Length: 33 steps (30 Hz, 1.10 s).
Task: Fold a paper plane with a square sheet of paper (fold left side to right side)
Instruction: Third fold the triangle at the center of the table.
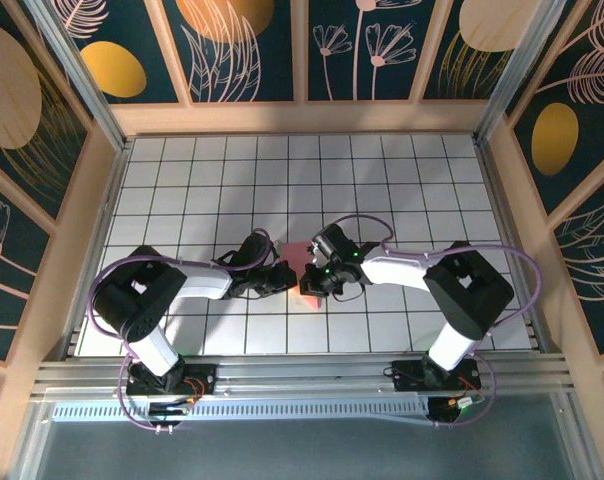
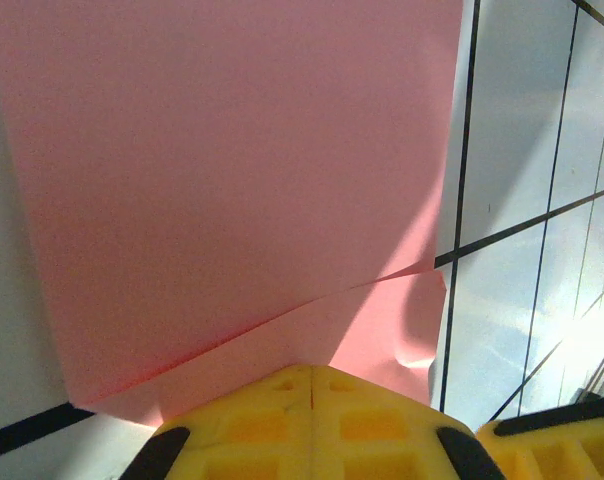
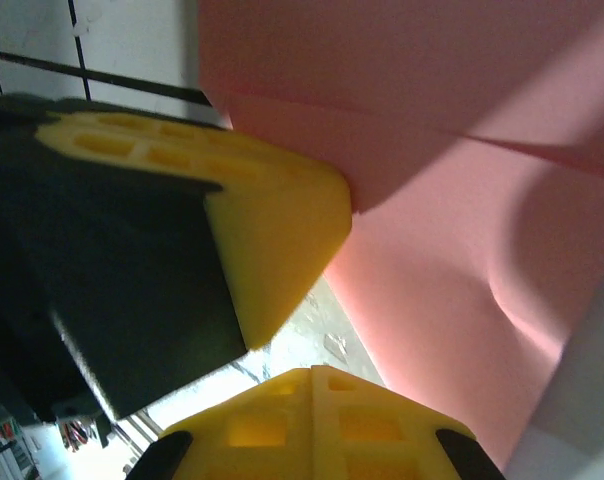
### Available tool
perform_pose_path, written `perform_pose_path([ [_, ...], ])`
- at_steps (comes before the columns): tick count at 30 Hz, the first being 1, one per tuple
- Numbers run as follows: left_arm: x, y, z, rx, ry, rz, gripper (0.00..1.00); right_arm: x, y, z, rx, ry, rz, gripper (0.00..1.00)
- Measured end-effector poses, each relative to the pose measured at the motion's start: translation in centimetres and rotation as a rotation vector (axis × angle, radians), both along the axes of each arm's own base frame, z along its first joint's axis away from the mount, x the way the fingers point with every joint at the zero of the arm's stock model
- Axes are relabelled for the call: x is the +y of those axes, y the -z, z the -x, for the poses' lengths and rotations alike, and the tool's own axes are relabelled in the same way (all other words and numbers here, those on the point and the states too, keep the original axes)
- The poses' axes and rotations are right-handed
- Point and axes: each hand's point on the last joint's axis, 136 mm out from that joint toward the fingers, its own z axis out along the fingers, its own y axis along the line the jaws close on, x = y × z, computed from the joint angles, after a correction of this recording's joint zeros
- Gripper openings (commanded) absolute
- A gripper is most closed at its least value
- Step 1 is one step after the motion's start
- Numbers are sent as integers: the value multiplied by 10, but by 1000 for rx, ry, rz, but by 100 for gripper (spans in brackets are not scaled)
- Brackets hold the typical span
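gridded white tabletop, square sheet of paper near centre. left claw closed on its 8 o'clock edge; right claw closed at 4 o'clock.

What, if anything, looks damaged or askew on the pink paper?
The square sheet of paper has a small crumpled dent near its lower-right corner in the left wrist view, and a soft bulge in the right wrist view.
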Motion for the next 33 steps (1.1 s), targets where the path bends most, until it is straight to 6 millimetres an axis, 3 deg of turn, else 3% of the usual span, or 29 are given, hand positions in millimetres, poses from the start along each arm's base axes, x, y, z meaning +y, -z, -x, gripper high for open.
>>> perform_pose_path([
  [24,1,1,-1,0,-4,-5,0,-4,22,4,15,13,23,0],
  [33,1,0,-2,5,-8,-20,0,-23,21,21,31,16,46,0],
])
